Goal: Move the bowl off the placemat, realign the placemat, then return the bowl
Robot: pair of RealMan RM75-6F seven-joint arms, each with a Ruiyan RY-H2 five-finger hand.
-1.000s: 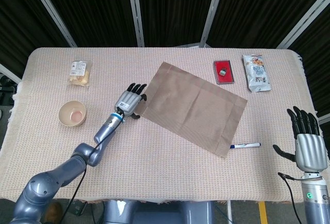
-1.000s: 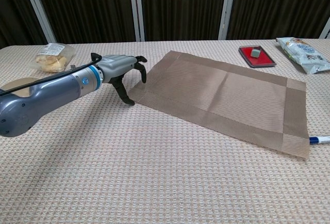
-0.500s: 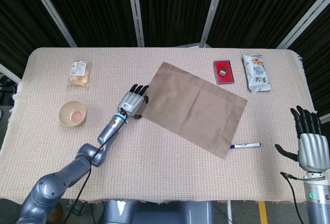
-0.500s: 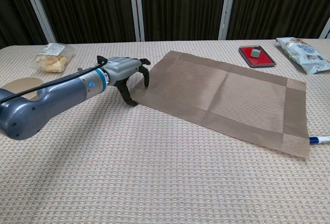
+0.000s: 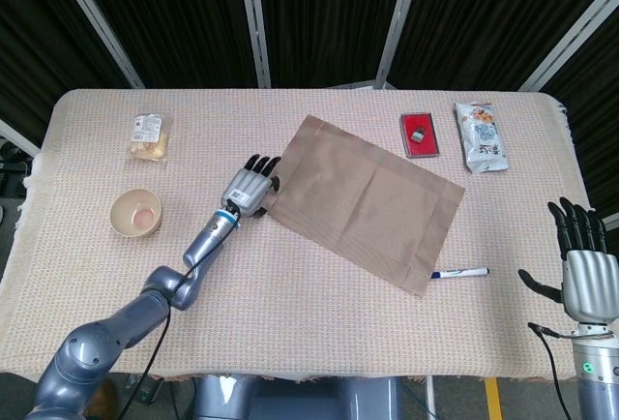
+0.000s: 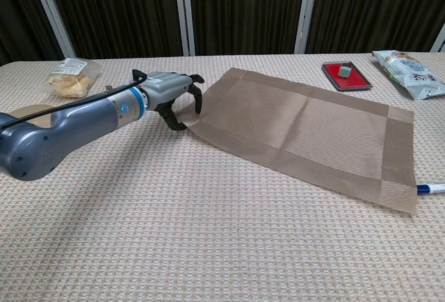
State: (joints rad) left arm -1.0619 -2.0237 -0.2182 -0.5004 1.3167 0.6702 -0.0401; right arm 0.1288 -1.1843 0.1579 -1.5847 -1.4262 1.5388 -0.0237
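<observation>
Brown woven placemat edge pinched by left hand, right hand spread wide, labels unreadable

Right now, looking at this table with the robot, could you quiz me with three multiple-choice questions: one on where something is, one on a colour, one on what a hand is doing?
1. Where is the small beige round bowl?
A. on the brown woven placemat
B. on the tablecloth, left of the placemat
C. in the right hand

2. What colour is the small flat tray at the far side?
A. red
B. green
C. yellow

3. What is the left hand doing?
A. lifting the bowl
B. hanging off the table
C. fingers at the brown woven placemat's left corner

Answers: 1 B, it sits apart from the placemat. 2 A, its surface is red. 3 C, fingers meet the corner.
</observation>
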